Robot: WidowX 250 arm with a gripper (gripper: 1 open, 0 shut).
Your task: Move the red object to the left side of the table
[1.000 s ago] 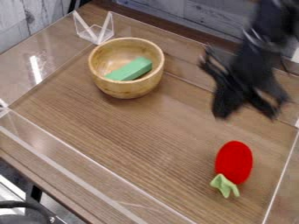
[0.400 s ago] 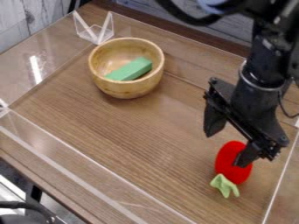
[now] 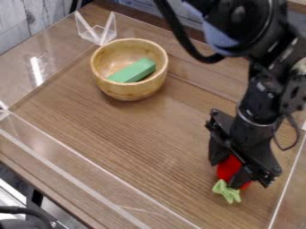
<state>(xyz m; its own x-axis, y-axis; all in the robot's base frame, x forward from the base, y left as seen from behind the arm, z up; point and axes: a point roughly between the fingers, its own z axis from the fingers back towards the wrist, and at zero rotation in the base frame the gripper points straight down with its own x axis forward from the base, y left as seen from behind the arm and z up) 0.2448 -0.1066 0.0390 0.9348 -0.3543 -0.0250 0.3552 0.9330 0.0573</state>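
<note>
The red object (image 3: 225, 168), a small red toy fruit with a light green leafy stub (image 3: 227, 189), lies on the brown wood-grain table (image 3: 120, 134) near its right front corner. My gripper (image 3: 242, 170) points straight down over it, with a dark finger on either side. The fingers hide most of the fruit; only a red sliver and the stub show. The fruit rests on the tabletop. Whether the fingers press on it does not show.
A wooden bowl (image 3: 102, 55) holding a green block (image 3: 131, 71) stands at the back left. Low clear acrylic walls (image 3: 48, 161) edge the table, and the right wall runs close beside the fruit. The black arm rises from the gripper toward the upper right.
The gripper came down from the back right onto the red fruit, its fingers spreading on the way. It now straddles the fruit, which has moved slightly.
</note>
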